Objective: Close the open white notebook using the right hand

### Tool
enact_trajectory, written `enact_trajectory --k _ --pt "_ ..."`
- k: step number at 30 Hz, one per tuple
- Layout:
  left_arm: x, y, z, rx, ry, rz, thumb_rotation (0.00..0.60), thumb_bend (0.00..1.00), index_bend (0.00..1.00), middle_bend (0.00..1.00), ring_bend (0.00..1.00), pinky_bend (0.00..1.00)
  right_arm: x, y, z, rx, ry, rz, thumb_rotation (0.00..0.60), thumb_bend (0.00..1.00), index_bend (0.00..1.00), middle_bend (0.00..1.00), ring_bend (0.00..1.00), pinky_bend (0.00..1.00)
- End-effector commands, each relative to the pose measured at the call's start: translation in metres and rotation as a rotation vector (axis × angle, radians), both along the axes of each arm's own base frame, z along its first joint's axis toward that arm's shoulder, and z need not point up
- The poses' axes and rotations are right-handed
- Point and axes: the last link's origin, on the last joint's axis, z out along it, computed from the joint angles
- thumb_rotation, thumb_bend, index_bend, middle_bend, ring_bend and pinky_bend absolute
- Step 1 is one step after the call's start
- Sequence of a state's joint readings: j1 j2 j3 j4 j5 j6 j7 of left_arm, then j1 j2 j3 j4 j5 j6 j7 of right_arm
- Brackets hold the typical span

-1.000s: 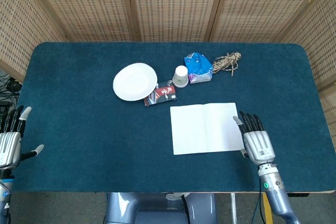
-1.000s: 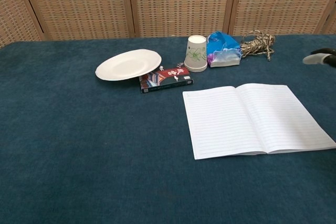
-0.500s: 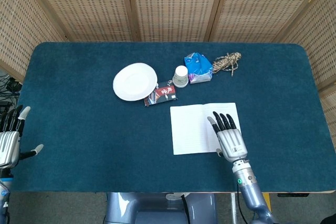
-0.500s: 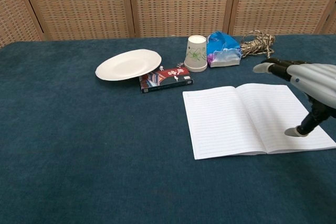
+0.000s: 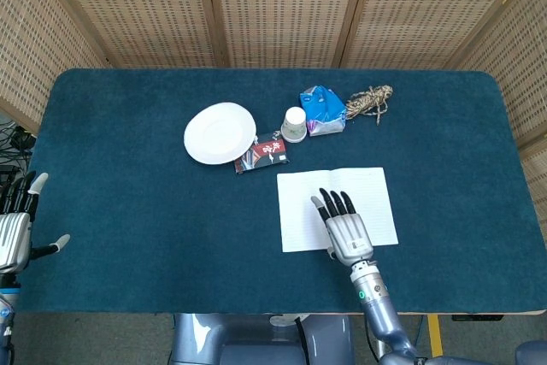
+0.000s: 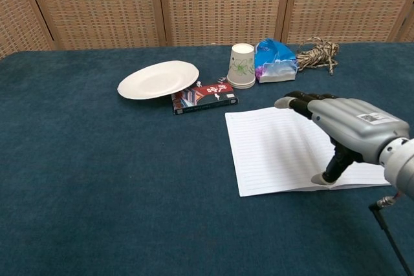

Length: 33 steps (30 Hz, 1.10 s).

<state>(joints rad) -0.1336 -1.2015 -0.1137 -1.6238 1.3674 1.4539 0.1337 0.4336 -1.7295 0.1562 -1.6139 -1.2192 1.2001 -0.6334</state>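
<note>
— Where do we see the white notebook?

— Open flat on the blue felt table, lined pages up. Our right hand is above it, fingers straight and apart, holding nothing.

— And near?

— A round plate, paper cup, rope coil. Left hand spread wide.

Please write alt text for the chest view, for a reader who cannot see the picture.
The robot's right hand, fingers extended, hovers over the right page of an open white notebook lying flat on a dark blue table, its thumb tip at the page's near edge. Behind lie a white plate, a paper cup and a blue bag.
</note>
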Motion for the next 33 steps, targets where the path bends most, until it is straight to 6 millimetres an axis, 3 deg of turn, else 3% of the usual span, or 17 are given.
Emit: enact_trajectory --k 1,17,33 --pt "0.0 0.0 0.0 -0.002 -0.002 -0.001 0.6 0.11 0.0 0.0 0.0 0.0 0.002 0.001 -0.007 0.012 0.005 0.002 0.6 0.16 0.0 0.0 0.0 0.0" --pt "-0.001 0.001 0.0 -0.004 -0.015 -0.001 0.6 0.11 0.0 0.0 0.0 0.0 0.011 0.003 -0.028 0.037 -0.001 0.005 0.6 0.16 0.0 0.0 0.0 0.0" --pt "-0.002 0.002 0.0 -0.006 -0.02 0.002 0.6 0.11 0.0 0.0 0.0 0.0 0.008 -0.004 -0.038 0.041 0.011 -0.006 0.6 0.17 0.0 0.0 0.0 0.0"
